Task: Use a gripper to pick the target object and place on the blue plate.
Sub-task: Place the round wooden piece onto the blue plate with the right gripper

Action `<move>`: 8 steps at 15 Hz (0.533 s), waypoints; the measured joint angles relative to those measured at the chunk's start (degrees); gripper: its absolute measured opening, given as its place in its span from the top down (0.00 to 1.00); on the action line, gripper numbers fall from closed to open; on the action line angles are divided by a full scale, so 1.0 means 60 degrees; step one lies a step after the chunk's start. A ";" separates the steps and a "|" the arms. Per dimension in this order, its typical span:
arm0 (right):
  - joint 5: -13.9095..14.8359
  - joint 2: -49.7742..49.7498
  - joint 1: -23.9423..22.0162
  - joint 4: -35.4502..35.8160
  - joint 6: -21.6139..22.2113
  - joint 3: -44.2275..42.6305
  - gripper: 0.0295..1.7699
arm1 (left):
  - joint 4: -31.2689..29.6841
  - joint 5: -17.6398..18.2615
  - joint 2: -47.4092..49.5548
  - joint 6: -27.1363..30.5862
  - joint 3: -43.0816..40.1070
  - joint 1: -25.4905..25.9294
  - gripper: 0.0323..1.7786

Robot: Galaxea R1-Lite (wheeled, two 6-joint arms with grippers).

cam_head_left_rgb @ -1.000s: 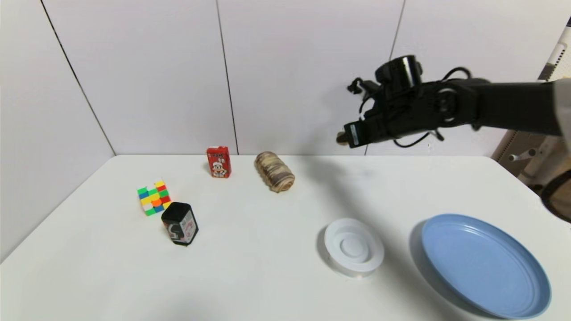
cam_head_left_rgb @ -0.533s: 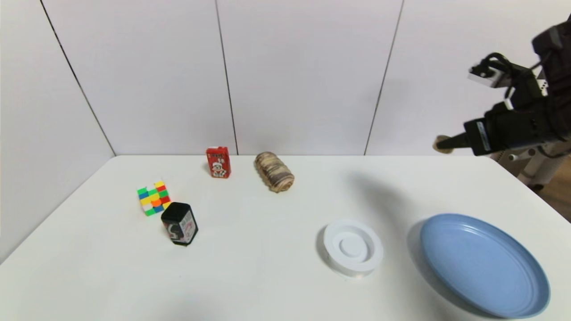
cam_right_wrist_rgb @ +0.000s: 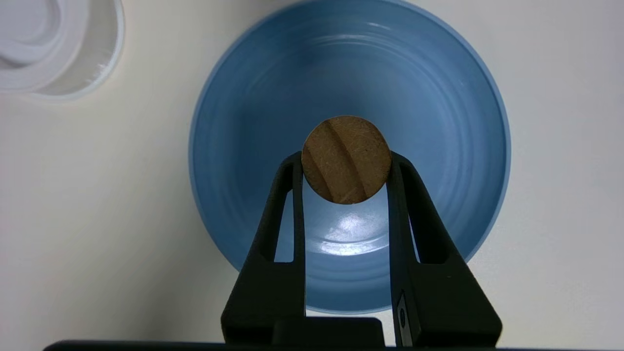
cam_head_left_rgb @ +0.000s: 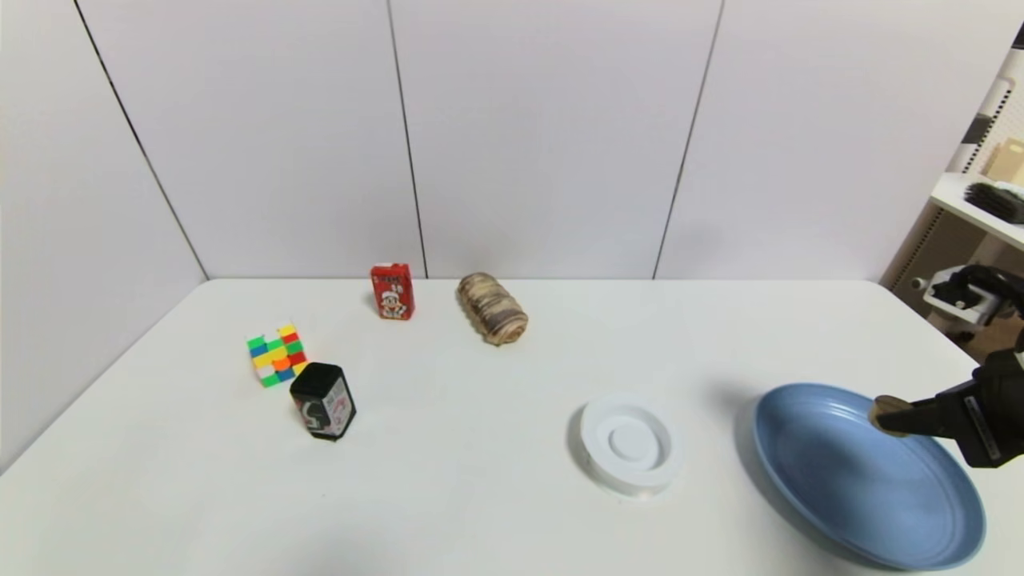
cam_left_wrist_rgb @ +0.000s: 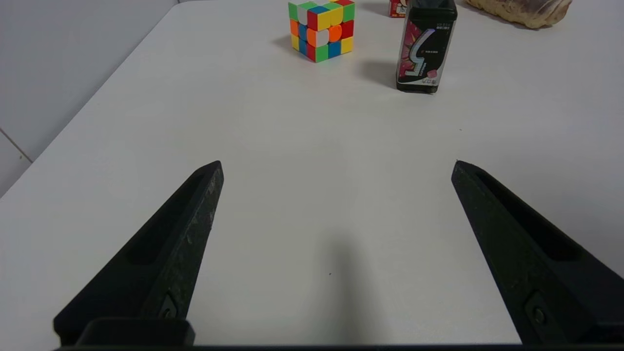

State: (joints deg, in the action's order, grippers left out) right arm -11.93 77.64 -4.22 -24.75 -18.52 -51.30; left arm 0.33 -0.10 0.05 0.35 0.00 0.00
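Tan target object (cam_right_wrist_rgb: 346,159), sides hidden between right pincer (cam_right_wrist_rgb: 345,163) fingertips

Head camera high, facing forward and down across white table (cam_head_left_rgb: 480,448) to panelled wall; most of tabletop in frame, blue plate (cam_head_left_rgb: 848,496) nearest, at robot's right. Left wrist camera low, close to table, looking out between own spread fingers (cam_left_wrist_rgb: 161,258) toward colour cube (cam_left_wrist_rgb: 321,29) and black canister (cam_left_wrist_rgb: 425,48); both also in head view. Right wrist camera directly above plate, looking straight down past own fingers (cam_right_wrist_rgb: 273,263), very near; plate and white ringed dish (cam_right_wrist_rgb: 58,44) shared with head view.
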 joint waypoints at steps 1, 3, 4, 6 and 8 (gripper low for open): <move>-0.0004 0.0083 -0.0016 0.0276 -0.0026 0.0211 0.75 | 0.0000 0.0004 0.0000 0.0004 0.0000 0.0000 0.05; 0.0002 0.0335 -0.0022 0.0437 -0.0037 0.0386 0.75 | 0.0000 0.0000 0.0000 0.0000 0.0000 0.0000 0.05; 0.0002 0.0477 -0.0035 0.0451 -0.0033 0.0410 0.75 | 0.0000 0.0004 0.0000 0.0000 0.0000 0.0000 0.05; 0.0020 0.0762 -0.0041 0.0455 -0.0045 0.0410 0.75 | 0.0000 0.0004 0.0000 0.0000 0.0000 0.0000 0.05; 0.0028 0.0987 -0.0041 0.0459 -0.0073 0.0396 0.68 | 0.0004 0.0000 0.0000 -0.0004 0.0000 0.0000 0.05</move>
State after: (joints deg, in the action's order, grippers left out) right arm -11.76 83.57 -4.46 -21.99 -18.96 -48.92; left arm 0.35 -0.10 0.05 0.33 0.00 0.00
